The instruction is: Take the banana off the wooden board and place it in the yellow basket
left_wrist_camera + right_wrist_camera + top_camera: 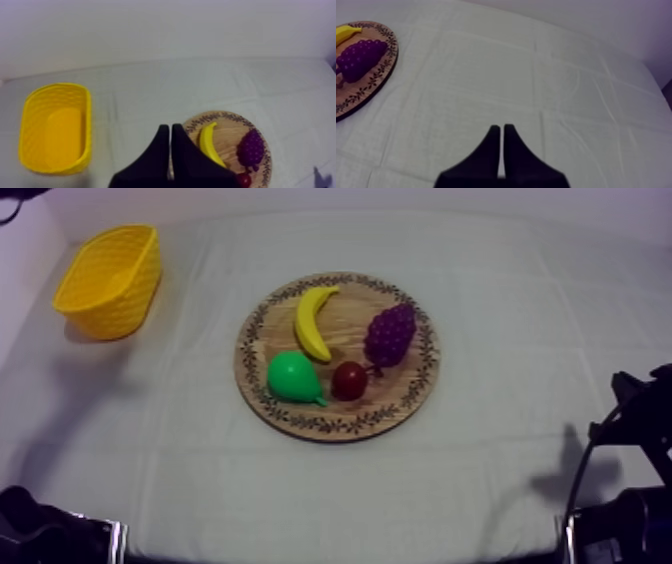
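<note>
1. Banana [313, 322] on the round wooden board [338, 431] at the centre of the top view, lying in the board's upper left part, curved, apart from both grippers.
2. Sharing the board: green pear [291, 377] at lower left, small red fruit [349, 380] just right of the pear, bunch of grapes [390, 334] at upper right.
3. Yellow basket [120, 303] at upper left of the top view, opening upward, well apart from the board.
4. Left gripper [170, 131]: fingers pressed together in a narrow wedge, gripping nothing, above the grey-white cloth [500, 458] between basket and board.
5. Right gripper [501, 129]: same narrow wedge, gripping nothing, over bare cloth, well apart from the board's rim.
6. Left arm [40, 528] and right arm [630, 488] as black shapes at lower left and lower right of the top view.
</note>
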`<state>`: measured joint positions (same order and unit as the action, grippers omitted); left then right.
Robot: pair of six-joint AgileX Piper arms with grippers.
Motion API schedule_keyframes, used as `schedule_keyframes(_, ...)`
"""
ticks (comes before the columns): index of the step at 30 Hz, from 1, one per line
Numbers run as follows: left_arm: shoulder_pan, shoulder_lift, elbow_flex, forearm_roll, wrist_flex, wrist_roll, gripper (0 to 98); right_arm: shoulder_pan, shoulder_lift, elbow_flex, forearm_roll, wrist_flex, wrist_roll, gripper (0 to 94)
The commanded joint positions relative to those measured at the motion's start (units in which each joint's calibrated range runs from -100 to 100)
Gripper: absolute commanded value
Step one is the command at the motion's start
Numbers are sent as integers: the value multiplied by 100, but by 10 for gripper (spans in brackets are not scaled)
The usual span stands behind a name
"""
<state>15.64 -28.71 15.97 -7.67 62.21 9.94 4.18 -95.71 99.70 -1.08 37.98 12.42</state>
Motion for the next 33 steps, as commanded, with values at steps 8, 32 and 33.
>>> schedule_keyframes(8,510,1829,-1489,-11,657,110,0,3,-4,-3,-2,0,1,6)
schedule_keyframes(32,921,4214,-2671,-48,1576,709,33,3,-4,-3,-2,0,1,6)
schedule_keyframes(33,930,4221,-2650,-45,1583,698,50,3,-4,-3,-2,0,1,6)
